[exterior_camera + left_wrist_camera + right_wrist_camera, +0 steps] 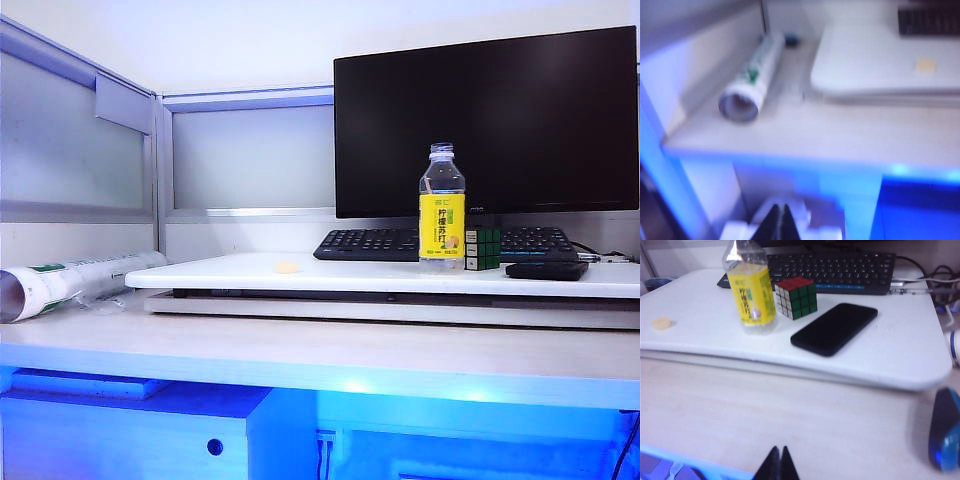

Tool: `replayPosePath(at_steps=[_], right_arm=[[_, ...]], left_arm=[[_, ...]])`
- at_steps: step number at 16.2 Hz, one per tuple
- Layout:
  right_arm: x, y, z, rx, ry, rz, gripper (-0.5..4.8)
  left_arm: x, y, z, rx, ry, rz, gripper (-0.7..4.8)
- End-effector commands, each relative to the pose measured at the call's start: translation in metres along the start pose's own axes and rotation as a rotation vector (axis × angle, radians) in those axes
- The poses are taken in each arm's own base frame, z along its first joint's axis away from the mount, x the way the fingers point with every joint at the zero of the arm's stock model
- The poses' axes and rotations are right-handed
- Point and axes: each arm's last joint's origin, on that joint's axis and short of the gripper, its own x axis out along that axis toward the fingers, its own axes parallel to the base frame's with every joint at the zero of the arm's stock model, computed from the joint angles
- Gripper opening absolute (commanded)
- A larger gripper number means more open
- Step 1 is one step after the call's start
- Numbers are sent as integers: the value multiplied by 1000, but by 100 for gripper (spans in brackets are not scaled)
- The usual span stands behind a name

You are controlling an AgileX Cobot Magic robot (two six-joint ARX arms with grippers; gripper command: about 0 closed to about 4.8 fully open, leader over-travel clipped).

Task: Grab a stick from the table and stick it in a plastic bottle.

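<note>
Hanging low before the table's [300, 350] front edge, the left gripper [779, 220] and right gripper [777, 461] both have jaws pressed together, holding nothing. The stick [430, 190] stands inside the plastic bottle [441, 210] on the raised board [900, 355], beside a puzzle cube [796, 296].

Left wrist view: wholly blurred; print on the tube [754, 75] unreadable. Left gripper [779, 223] and right gripper [777, 463]: only dark fingertips showed, rest cut off. Bottle [749, 287]: neck cropped in the right wrist view. Mouse [945, 435]: partly cropped. Monitor [486, 122]: right side barely in view.
</note>
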Motion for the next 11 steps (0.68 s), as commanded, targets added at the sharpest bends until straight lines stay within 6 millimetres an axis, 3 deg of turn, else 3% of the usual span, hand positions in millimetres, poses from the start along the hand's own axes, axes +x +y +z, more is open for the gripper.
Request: replayPosePath(at_steps=[1, 6, 11], right_arm=[[-12, -2, -17, 5, 10, -43, -7], [-9, -4, -33, 9, 82, -54, -7], [-9, -4, -32, 8, 80, -54, -7]], left_arm=[[0, 1, -5, 2, 52, 47, -5], [0, 3, -5, 1, 60, 105, -5], [0, 3, -5, 0, 56, 92, -4]])
